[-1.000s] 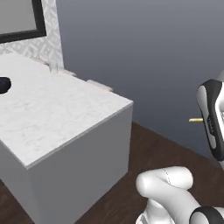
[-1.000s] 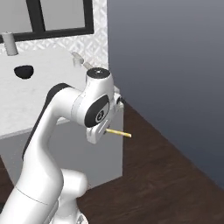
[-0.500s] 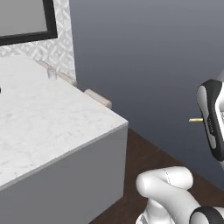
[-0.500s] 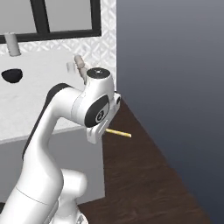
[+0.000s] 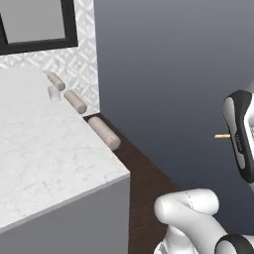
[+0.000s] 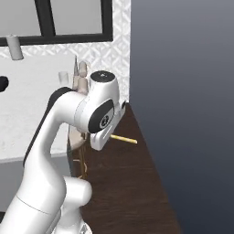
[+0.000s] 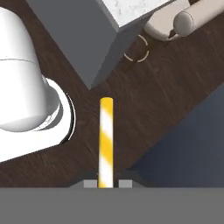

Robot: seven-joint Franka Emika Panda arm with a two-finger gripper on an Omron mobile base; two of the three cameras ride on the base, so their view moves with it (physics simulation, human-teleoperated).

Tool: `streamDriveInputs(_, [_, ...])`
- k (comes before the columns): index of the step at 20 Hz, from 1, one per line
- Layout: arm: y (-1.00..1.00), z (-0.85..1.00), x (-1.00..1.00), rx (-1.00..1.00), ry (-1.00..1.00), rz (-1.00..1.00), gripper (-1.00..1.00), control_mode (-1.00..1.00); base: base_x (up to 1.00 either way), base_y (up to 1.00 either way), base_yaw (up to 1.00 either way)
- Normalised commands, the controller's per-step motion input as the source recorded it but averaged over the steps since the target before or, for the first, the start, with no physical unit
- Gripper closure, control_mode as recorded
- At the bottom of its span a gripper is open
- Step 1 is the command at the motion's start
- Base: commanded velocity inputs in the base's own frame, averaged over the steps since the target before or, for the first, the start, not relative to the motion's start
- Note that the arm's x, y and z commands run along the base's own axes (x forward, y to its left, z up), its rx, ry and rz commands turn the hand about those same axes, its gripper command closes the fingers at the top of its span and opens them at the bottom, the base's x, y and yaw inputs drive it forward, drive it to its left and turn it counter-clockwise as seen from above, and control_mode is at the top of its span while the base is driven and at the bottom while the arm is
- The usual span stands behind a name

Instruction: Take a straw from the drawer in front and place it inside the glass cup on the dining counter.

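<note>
Beside the counter [image 5: 54, 163] end, the gripper [image 7: 106, 183] is pinched on the straw [image 7: 106, 142], which juts out level over the dark floor [image 6: 123, 183], held by one end only. The cup [image 5: 53, 93] stands far off on the slab, near the stools [image 5: 104, 133] along its edge. Judging from this, the risks are a long carry and a thin grip: a swing could brush the straw against the counter corner and twist it in the jaws, and a skewed straw would miss the cup's narrow mouth or tip it over.
</note>
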Motion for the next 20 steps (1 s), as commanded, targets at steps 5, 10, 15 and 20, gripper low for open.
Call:
streamDriveInputs(5, [0.0,0.0,0.0,0.0,0.0,0.0,1.0,1.0,0.89,-0.82,0.33])
streamDriveInputs(10, [0.0,0.0,0.0,0.0,0.0,0.0,1.0,1.0,0.85,-0.76,0.36])
streamDriveInputs(15, [0.0,0.0,0.0,0.0,0.0,0.0,1.0,1.0,0.82,-0.77,0.37])
streamDriveInputs(20, [0.0,0.0,0.0,0.0,0.0,0.0,1.0,1.0,0.86,-0.7,0.39])
